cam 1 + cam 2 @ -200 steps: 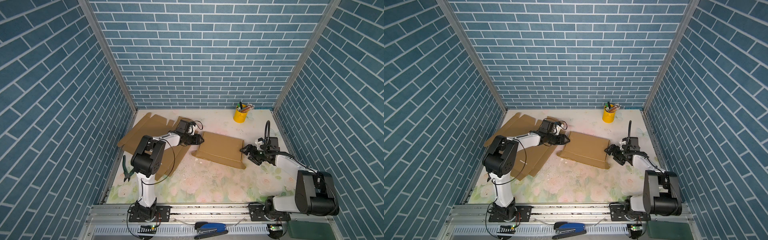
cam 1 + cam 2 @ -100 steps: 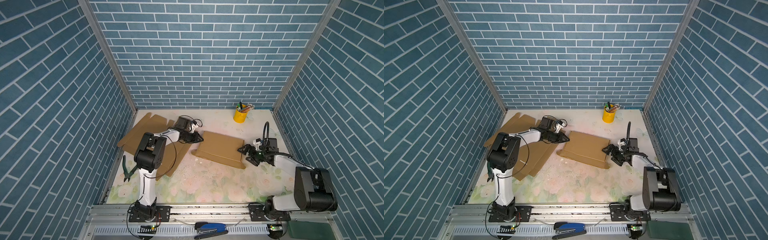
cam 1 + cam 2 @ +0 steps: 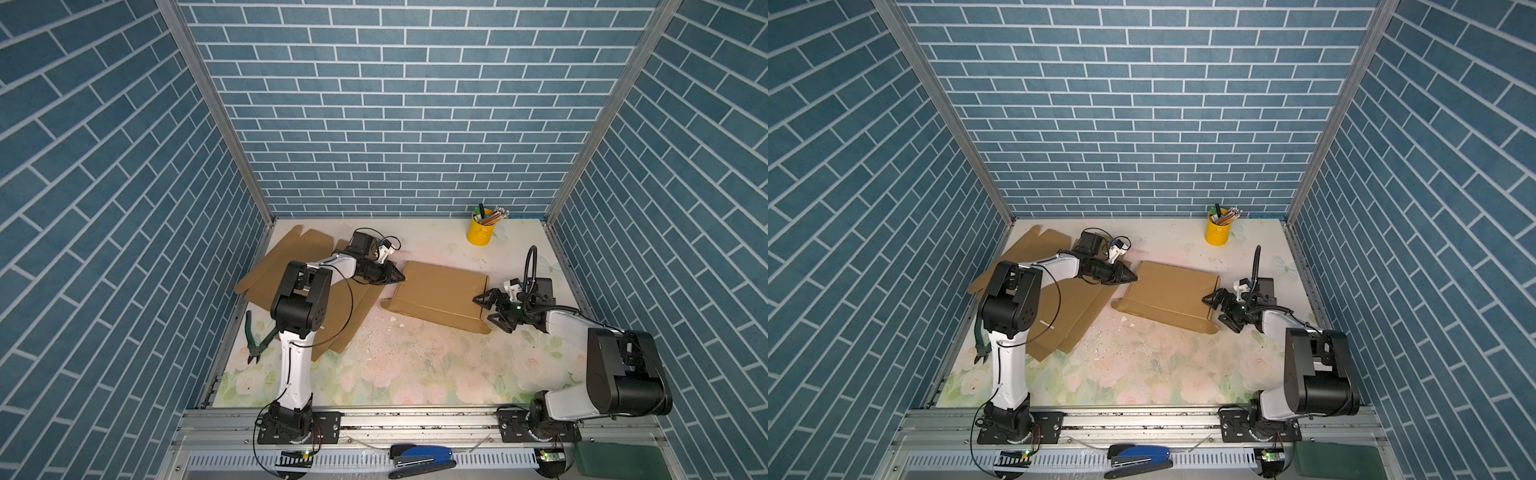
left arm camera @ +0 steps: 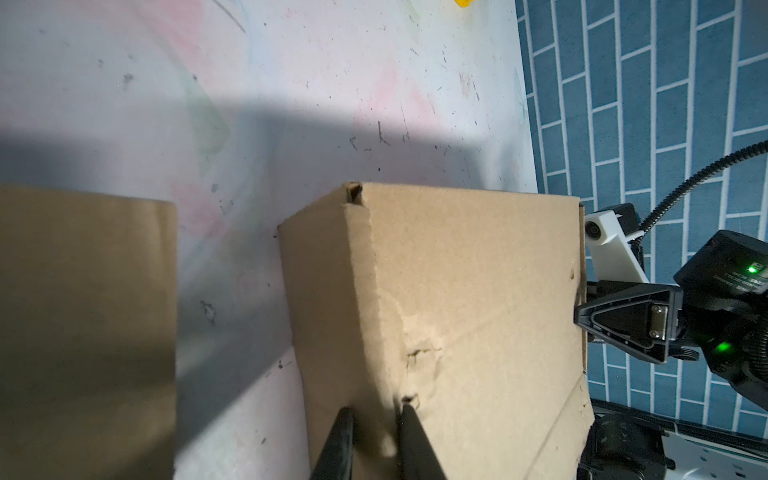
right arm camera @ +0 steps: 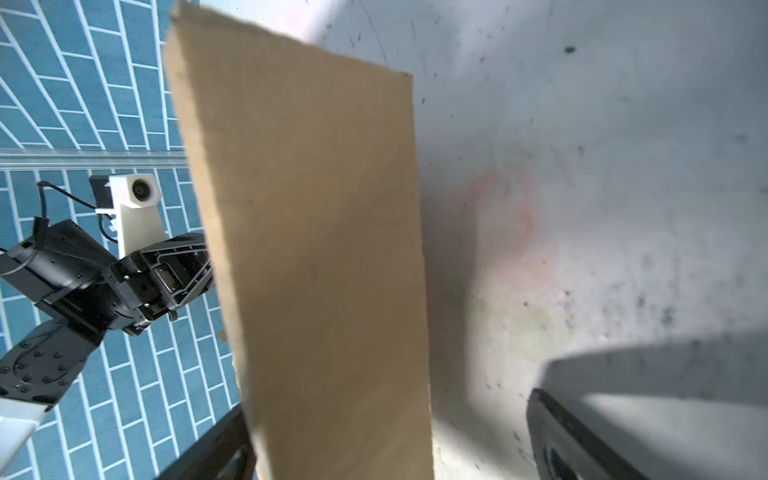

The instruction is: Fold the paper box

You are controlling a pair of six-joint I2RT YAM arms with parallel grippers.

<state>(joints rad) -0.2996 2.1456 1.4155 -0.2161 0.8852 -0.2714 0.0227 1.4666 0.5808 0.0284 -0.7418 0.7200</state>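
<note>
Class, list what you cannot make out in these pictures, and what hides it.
Pliers: partly behind the left arm, both top views.
Pens in yellow cup: too small to count, top views.
Left end effector: tips behind the box, right wrist view.
Right end effector: fingers cut off by that view's edge.

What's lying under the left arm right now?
Flat cardboard sheets spread beneath it, with green pliers beside their near edge. The left arm hides the sheets' middle and part of the pliers.
</note>
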